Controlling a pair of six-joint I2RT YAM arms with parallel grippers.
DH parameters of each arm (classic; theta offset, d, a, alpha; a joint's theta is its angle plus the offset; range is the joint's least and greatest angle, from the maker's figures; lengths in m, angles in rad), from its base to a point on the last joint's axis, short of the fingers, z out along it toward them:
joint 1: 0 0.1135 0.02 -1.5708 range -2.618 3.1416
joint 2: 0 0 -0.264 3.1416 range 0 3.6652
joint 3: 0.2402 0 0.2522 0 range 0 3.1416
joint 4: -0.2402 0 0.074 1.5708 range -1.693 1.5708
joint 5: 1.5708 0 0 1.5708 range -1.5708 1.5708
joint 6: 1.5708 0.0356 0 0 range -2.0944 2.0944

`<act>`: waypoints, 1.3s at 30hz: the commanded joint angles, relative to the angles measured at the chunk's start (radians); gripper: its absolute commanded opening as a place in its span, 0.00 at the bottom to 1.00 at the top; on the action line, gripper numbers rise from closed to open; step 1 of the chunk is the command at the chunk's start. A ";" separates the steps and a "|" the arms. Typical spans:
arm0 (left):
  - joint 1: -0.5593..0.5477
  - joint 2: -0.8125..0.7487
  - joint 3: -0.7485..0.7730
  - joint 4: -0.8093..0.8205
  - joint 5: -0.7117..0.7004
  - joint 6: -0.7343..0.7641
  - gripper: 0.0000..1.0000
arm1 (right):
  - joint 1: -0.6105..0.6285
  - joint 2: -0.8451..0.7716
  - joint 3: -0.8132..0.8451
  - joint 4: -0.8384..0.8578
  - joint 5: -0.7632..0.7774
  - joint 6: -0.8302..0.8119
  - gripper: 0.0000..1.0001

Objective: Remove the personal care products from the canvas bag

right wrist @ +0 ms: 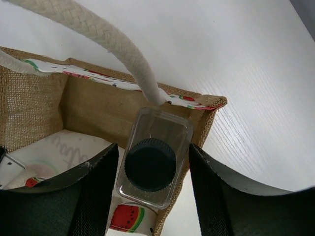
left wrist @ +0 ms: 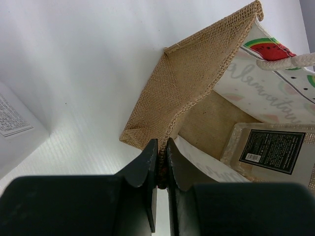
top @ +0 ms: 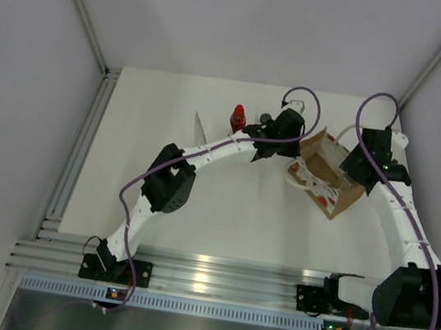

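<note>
The canvas bag [top: 324, 178] lies open at the table's back right, its cream handle [right wrist: 98, 39] looping over the mouth. My left gripper [left wrist: 161, 145] is shut on the bag's burlap rim [left wrist: 177, 113] at a corner. My right gripper [right wrist: 152, 147] is open over the bag's mouth, one finger on each side of the clear bottle [right wrist: 155, 157] with a dark cap, with gaps on both sides. The left wrist view shows that bottle's dark label [left wrist: 273, 152] inside the bag. The red bottle [top: 237, 119] stands on the table left of the bag. A slim white tube [top: 201, 125] stands further left.
A white item with printed text [left wrist: 12, 123] lies at the left edge of the left wrist view. Enclosure walls close in the table on the left, right and back. An aluminium rail [top: 212, 276] runs along the near edge.
</note>
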 commanded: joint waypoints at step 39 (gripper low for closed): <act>0.003 -0.040 0.040 -0.003 -0.021 -0.028 0.00 | -0.043 0.035 -0.020 0.183 -0.083 0.056 0.00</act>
